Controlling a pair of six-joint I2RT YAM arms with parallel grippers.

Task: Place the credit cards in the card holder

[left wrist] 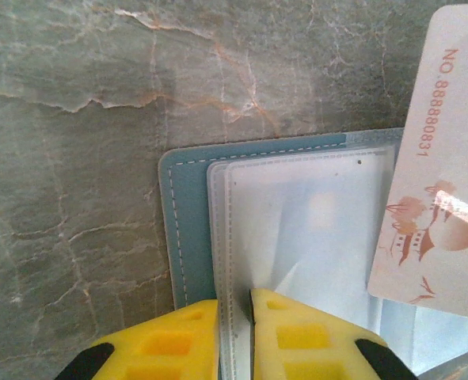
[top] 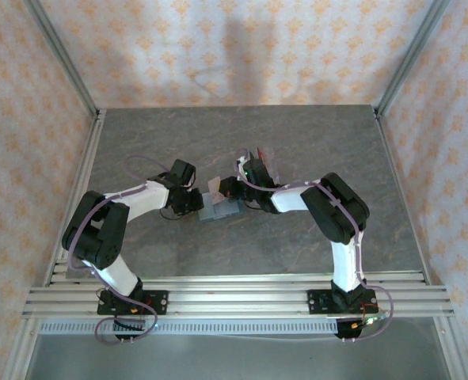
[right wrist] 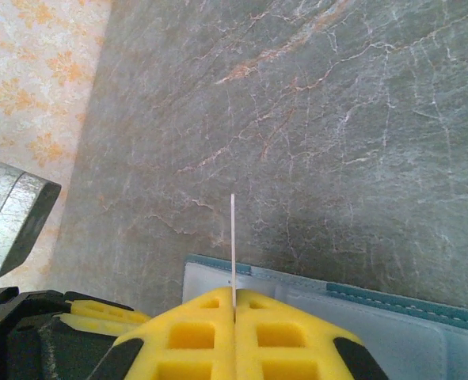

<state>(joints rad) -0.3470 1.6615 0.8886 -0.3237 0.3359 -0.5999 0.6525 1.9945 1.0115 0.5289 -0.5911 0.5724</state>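
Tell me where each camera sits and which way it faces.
Top external: above and behind the bases, looking down on the table; both arms, left gripper and right gripper at the card holder.
Left wrist: on the left arm, facing down; yellow fingers pinch the card holder's clear sleeve.
Right wrist: on the right arm, facing low across the table; fingers clamp the credit card edge-on.
Shared: both wrist views catch holder and card.

The grey marbled table (top: 313,134) carried an opened teal card holder (top: 220,210), lying flat near its centre.
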